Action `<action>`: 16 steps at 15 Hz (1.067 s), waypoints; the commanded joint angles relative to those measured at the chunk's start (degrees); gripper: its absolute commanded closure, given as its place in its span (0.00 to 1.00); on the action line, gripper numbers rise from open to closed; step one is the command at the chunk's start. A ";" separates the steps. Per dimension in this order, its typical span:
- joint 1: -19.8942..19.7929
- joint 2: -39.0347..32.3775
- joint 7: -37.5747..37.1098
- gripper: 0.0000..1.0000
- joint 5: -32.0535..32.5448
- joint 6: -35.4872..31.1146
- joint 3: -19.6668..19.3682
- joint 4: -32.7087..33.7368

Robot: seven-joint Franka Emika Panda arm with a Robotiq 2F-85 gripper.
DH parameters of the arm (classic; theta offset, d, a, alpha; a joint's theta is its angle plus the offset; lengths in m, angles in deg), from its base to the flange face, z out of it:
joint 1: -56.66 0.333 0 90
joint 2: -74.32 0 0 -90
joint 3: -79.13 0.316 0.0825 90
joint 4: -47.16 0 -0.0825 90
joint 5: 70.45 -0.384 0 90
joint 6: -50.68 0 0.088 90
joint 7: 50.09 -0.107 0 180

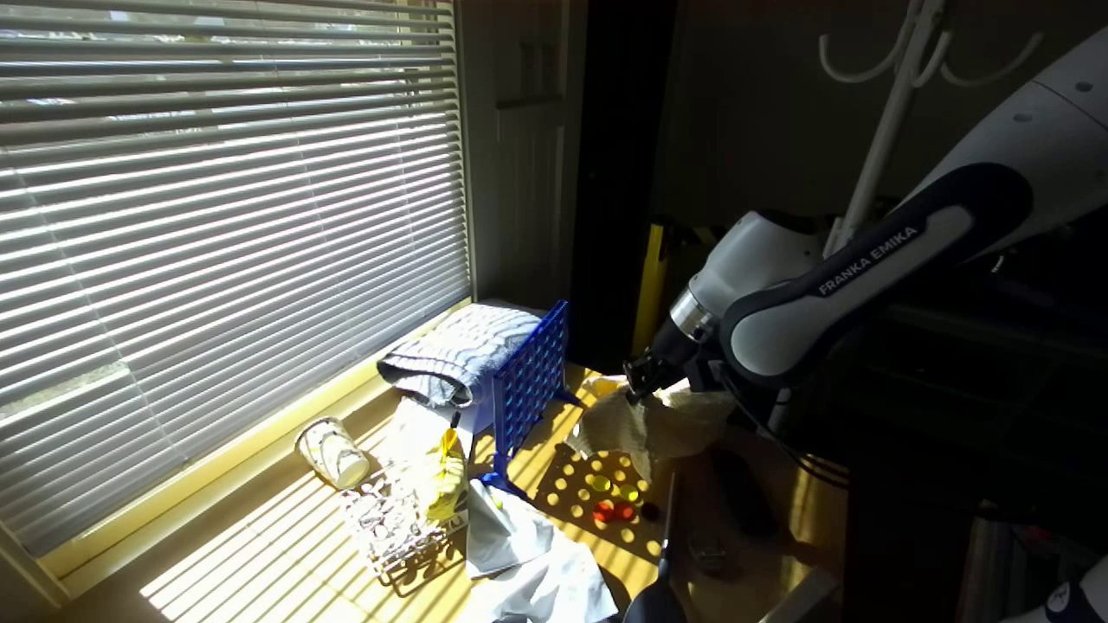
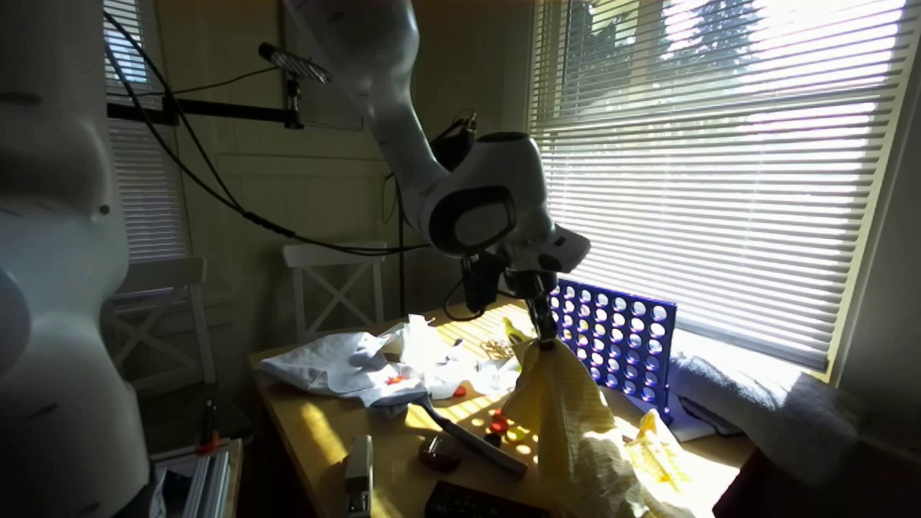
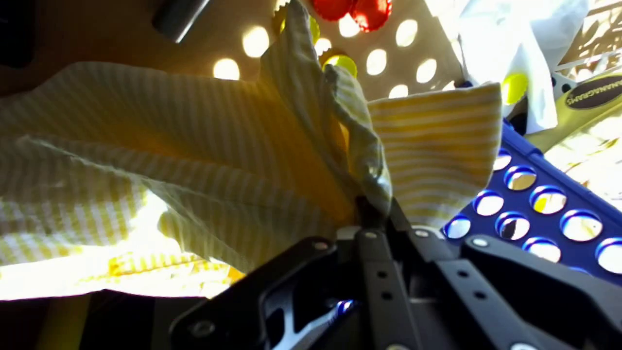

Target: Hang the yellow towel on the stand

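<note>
The yellow towel point(image 2: 568, 417) is a pale striped cloth, gathered at its top and hanging down in folds. My gripper point(image 2: 545, 343) points downward and is shut on that gathered part. In the wrist view the towel point(image 3: 204, 160) spreads to the left of the fingertips, and a smaller flap shows on their right. The lower end of the cloth looks draped on the table top in an exterior view. Behind the arm rises the stand point(image 1: 887, 130), a pale pole with curved hooks at its top, partly covered by the forearm. The towel is apart from it.
Close beside the towel stands an upright blue grid point(image 1: 532, 381). A folded striped cloth point(image 1: 467, 346) lies behind it by the window. On the table are a white cloth point(image 1: 541, 562), a cup point(image 1: 333, 454), a wire basket point(image 1: 389, 528), a spatula point(image 2: 475, 442), a stapler point(image 2: 358, 471) and several discs.
</note>
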 commanded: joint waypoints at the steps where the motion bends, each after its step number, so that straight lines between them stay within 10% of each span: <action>1: 0.83 7.18 -6.93 0.99 9.36 1.52 -3.83 -2.87; 16: -12.65 28.98 -28.99 0.99 38.92 6.19 1.61 -1.27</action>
